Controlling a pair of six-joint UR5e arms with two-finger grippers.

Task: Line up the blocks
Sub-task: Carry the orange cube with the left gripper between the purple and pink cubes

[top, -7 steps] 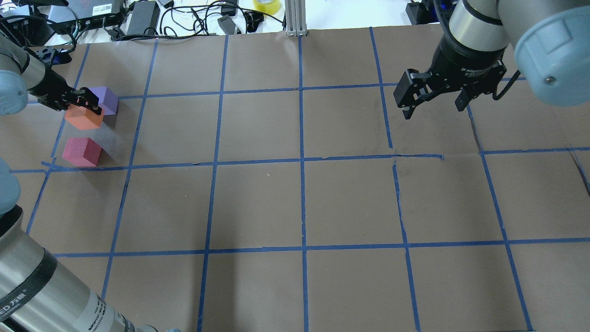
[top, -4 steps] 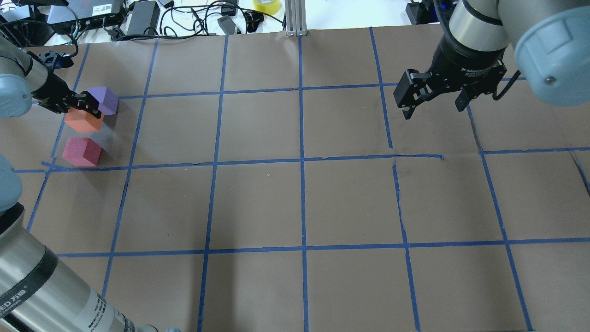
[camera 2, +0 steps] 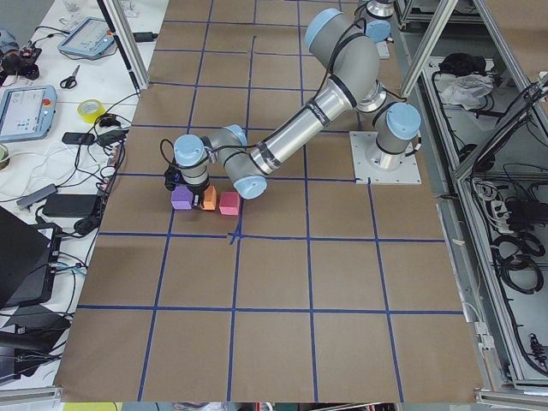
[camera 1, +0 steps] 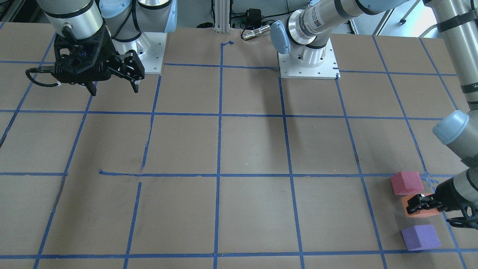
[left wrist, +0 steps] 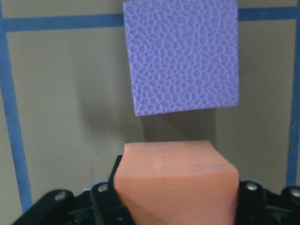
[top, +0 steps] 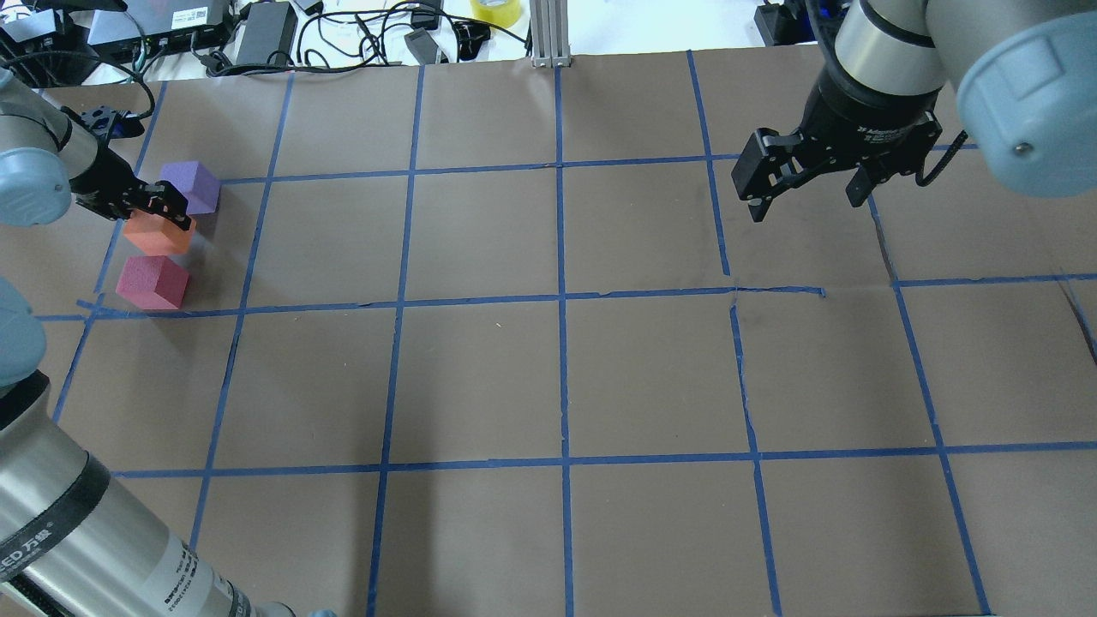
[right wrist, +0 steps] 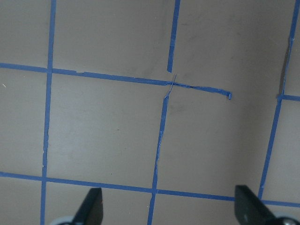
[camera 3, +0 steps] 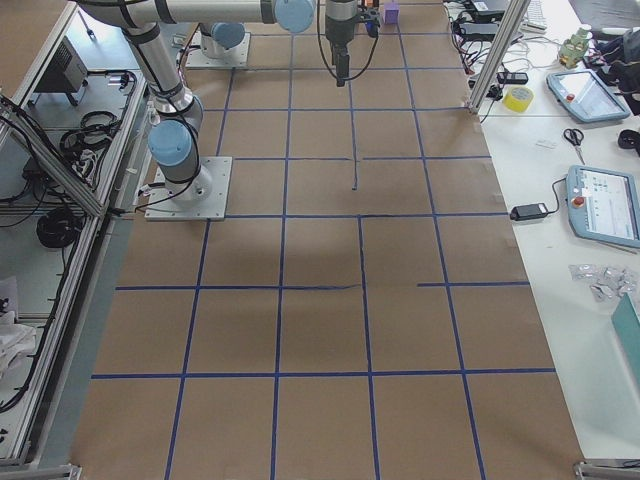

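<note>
My left gripper (top: 159, 211) is shut on the orange block (top: 157, 237) and holds it low over the brown paper, between the purple block (top: 194, 185) and the pinkish-red block (top: 152, 282). The front view shows the three roughly in a row: pinkish-red (camera 1: 406, 182), orange (camera 1: 421, 213), purple (camera 1: 420, 237). In the left wrist view the orange block (left wrist: 176, 183) sits between the jaws and the purple block (left wrist: 183, 56) lies just ahead across a small gap. I cannot tell whether the orange block touches the paper. My right gripper (top: 806, 202) is open and empty, far right.
The table is covered in brown paper (top: 548, 377) with a blue tape grid. Cables, power bricks and a tape roll (top: 495, 10) lie beyond the far edge. The right wrist view shows only paper and torn tape lines (right wrist: 161, 136).
My left gripper has lowered with the orange block and shifted slightly toward the pinkish-red block. The right arm has not moved.
</note>
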